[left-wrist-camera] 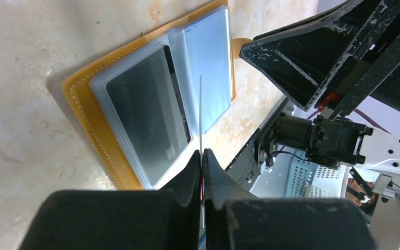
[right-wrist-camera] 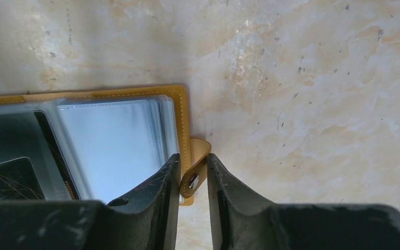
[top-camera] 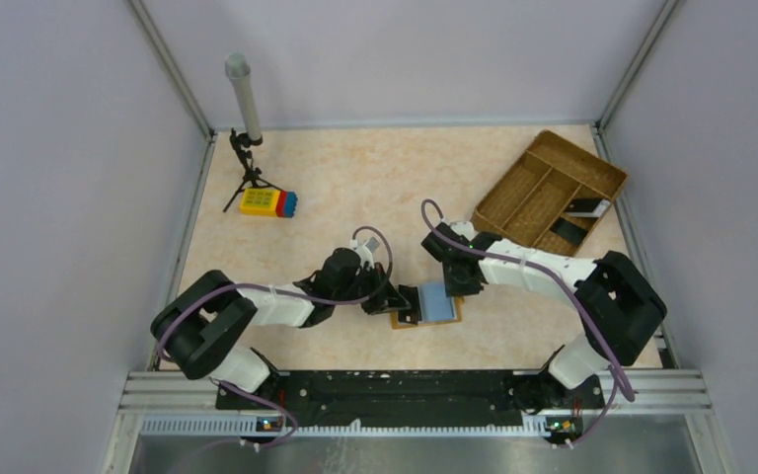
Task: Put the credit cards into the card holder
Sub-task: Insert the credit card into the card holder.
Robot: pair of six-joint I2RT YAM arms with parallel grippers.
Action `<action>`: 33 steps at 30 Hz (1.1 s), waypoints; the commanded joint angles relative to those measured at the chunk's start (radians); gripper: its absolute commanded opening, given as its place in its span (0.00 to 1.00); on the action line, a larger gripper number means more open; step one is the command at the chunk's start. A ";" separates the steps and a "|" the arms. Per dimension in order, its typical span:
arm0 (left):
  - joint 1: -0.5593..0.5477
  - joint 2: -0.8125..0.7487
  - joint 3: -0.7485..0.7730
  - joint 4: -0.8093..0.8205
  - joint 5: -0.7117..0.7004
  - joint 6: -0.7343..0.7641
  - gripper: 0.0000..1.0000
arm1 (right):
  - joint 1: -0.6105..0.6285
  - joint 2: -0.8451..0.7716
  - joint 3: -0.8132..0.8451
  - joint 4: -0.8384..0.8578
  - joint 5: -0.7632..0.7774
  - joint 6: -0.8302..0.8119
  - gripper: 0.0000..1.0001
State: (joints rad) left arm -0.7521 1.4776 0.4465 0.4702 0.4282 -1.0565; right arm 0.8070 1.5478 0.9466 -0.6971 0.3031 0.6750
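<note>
If the right gripper's (right-wrist-camera: 193,158) narrow jaws slip off the snap tab (right-wrist-camera: 195,176), the left gripper (left-wrist-camera: 202,154) — pinching seemingly a clear sleeve (left-wrist-camera: 200,112) — may drag the card holder (left-wrist-camera: 82,107)

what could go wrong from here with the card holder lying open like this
1. The left pincer is shut on a thin sheet seen edge-on over the card holder. I cannot tell whether it is a card or a sleeve. It might bend or slip out.
2. The right pincer straddles only the snap tab. A tug there could drag the holder or flip it shut.
</note>
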 commanded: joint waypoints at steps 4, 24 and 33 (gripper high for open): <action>-0.007 0.098 0.010 0.158 0.072 -0.035 0.00 | 0.015 0.018 -0.020 -0.011 0.081 0.028 0.00; -0.007 0.177 -0.025 0.299 0.108 -0.112 0.00 | 0.014 0.032 -0.035 -0.047 0.120 0.051 0.00; -0.007 0.205 -0.023 0.306 0.117 -0.128 0.00 | 0.015 0.036 -0.030 -0.058 0.122 0.051 0.00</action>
State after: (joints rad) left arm -0.7547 1.6661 0.4252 0.7116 0.5278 -1.1767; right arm 0.8097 1.5673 0.9096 -0.7330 0.4004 0.7113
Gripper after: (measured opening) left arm 0.001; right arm 0.020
